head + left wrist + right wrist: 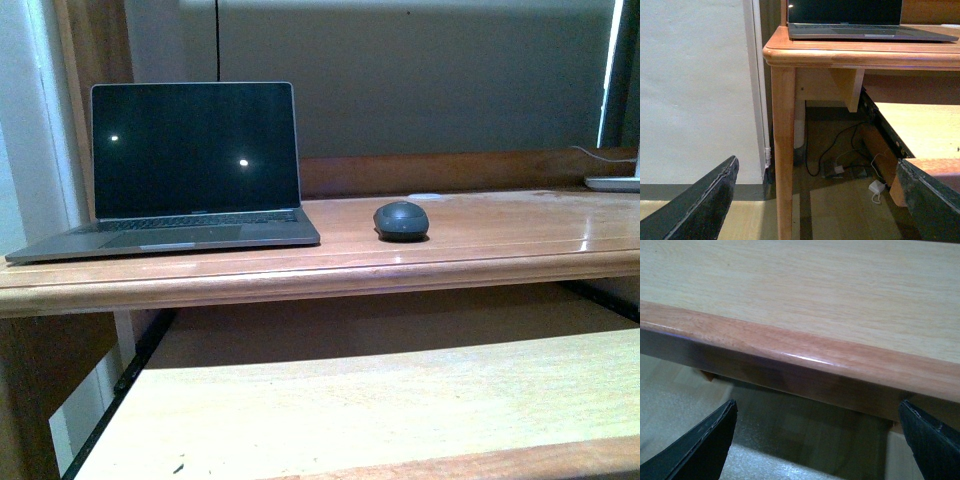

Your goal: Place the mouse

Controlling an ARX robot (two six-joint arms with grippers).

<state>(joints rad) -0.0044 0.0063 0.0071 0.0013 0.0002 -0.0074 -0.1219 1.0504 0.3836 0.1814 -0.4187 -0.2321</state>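
Observation:
The mouse [401, 220], dark grey, oval and domed, rests on the wooden desk top [500, 235], to the right of an open grey laptop [190, 165]. Neither arm appears in the front view. My left gripper [820, 200] is open and low beside the desk's left leg [783, 150], holding nothing; the laptop's front edge [870, 32] shows above it. My right gripper [817, 440] is open and empty, below the rounded front edge of the light wooden pull-out shelf [805, 357]. The mouse is out of both wrist views.
A pull-out shelf [400, 400] sits below the desk top. A white object [612, 183] with a cable lies at the desk's far right. Cables and a white charger [875, 187] lie on the floor under the desk. A white wall [695, 90] stands left.

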